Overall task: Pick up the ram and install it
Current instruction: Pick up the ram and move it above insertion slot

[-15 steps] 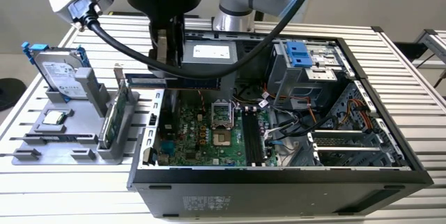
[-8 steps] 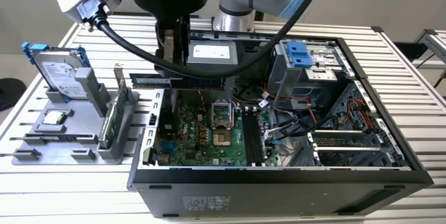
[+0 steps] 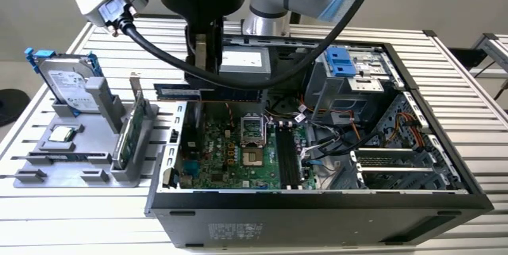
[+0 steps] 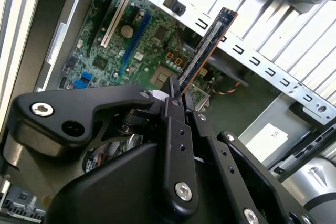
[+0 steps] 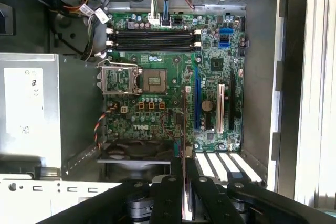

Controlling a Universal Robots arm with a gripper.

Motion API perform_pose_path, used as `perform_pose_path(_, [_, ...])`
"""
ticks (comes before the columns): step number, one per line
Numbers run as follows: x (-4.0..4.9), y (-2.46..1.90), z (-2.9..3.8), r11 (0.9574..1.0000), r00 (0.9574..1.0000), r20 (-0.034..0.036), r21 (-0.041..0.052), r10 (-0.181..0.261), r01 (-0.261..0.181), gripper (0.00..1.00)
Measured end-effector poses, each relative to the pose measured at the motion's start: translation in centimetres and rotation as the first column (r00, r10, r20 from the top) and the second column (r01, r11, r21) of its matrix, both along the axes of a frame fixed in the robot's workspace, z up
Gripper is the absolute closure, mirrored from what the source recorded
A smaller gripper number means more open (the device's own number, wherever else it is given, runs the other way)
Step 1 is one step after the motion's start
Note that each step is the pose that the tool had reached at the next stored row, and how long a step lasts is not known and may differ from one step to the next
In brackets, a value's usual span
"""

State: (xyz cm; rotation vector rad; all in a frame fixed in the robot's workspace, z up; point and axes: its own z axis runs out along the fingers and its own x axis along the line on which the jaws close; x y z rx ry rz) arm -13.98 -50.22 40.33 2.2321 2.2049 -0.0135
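Note:
My gripper (image 3: 204,86) is shut on the ram (image 3: 208,93), a long dark stick held level above the back edge of the open computer case (image 3: 317,198). In the second wrist view the ram (image 4: 206,48) sticks out edge-on from between the black fingers (image 4: 174,109), over the motherboard. The first wrist view looks straight down the ram's thin edge (image 5: 185,124) onto the motherboard (image 5: 157,108). The black memory slots (image 3: 287,157) lie near the board's front, also seen in the first wrist view (image 5: 152,38); the ram is well above and apart from them.
On the exterior view's left a grey fixture (image 3: 80,160) holds a silver hard drive with blue rails (image 3: 68,82), a green expansion card (image 3: 135,127) and a small chip (image 3: 63,136). Inside the case are a power supply (image 3: 242,62), loose cables (image 3: 317,121) and a drive cage (image 3: 345,65).

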Motion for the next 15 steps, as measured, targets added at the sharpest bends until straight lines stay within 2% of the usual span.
perform_pose_path(15, [1.32, 0.0, 0.0, 1.0, 1.0, -0.0004, 0.0, 0.0, 0.0, 1.0])
